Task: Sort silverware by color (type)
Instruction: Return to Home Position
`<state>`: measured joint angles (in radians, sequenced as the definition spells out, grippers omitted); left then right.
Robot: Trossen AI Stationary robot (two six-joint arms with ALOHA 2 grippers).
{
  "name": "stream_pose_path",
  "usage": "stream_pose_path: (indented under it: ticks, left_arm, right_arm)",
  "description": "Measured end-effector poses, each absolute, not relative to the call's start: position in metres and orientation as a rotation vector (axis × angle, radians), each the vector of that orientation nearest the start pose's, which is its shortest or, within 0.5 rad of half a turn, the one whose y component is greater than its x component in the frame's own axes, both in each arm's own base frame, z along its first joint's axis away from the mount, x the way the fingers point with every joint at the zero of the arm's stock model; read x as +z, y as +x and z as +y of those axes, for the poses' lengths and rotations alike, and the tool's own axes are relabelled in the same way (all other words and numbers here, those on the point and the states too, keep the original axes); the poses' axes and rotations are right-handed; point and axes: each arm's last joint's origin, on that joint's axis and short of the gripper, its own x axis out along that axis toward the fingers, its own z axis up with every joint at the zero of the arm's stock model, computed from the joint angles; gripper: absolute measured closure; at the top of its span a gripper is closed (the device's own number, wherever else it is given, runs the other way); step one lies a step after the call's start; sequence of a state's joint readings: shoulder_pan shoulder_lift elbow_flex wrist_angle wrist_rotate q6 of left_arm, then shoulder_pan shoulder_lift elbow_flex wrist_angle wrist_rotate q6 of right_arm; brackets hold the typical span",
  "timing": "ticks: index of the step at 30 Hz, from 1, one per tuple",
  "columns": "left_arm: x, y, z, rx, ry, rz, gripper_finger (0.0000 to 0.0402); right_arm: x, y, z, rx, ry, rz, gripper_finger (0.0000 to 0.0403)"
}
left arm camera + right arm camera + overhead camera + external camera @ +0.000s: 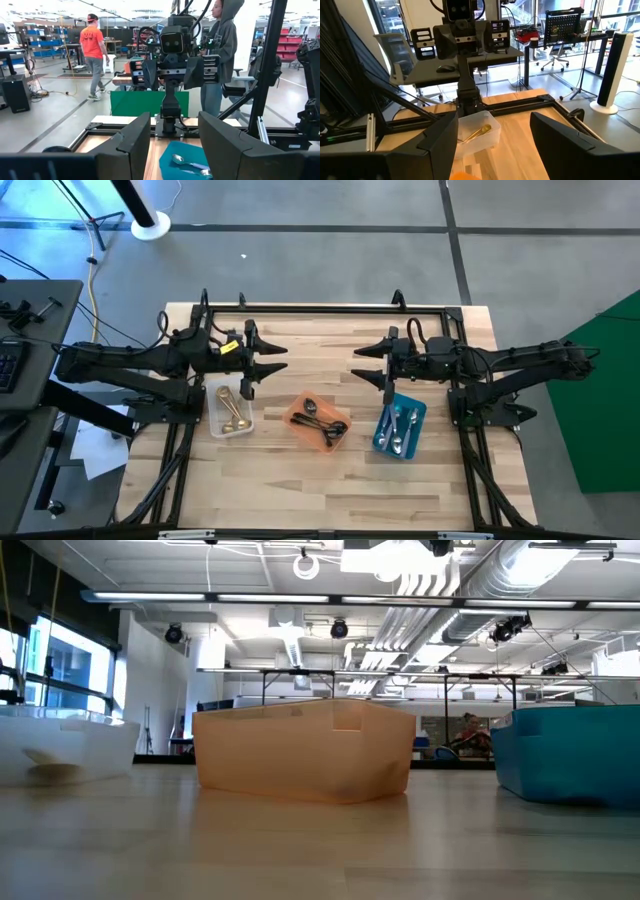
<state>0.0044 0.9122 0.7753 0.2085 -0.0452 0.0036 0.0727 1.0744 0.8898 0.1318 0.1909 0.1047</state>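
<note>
Left gripper (272, 358) and right gripper (368, 363) hang above the wooden table (300, 490), facing each other, fingers spread and empty. Gold spoons (233, 412) lie in the clear tray (213, 420), black spoons (322, 425) in the orange tray (297, 412) (the middle one, set askew), and silver spoons (400, 430) in the blue tray (418, 412).

One clear rectangular plastic tray (212, 426), one orange tray (293, 416), one blue tray (380, 443) (their slim metal spoons (322, 426) overlap, uncountable).
</note>
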Motion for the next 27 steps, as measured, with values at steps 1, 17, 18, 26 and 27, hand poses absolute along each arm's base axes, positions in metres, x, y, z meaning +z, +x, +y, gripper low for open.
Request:
stream_pose_path:
  ticks: [1,17,18,26,27]
  left_arm:
    - [0.3452,0.2058,0.0022,0.05,0.002,-0.071,0.0245]
    - [0.3496,0.2053,0.0022,0.05,-0.001,-0.117,0.0245]
    - [0.3496,0.2053,0.0022,0.05,-0.001,-0.117,0.0245]
    - [0.3495,0.2053,0.0021,0.049,0.0,-0.116,0.0245]
    - [0.3494,0.2054,0.0022,0.05,0.0,-0.115,0.0245]
  right_arm:
    - [0.3446,0.2419,0.0121,-0.121,0.098,0.046,0.0169]
    - [0.3446,0.2419,0.0121,-0.122,0.117,0.045,0.0169]
    - [0.3446,0.2419,0.0121,-0.121,0.116,0.045,0.0169]
    - [0.3446,0.2419,0.0121,-0.121,0.09,0.046,0.0169]
    - [0.3446,0.2419,0.0121,-0.121,0.09,0.046,0.0169]
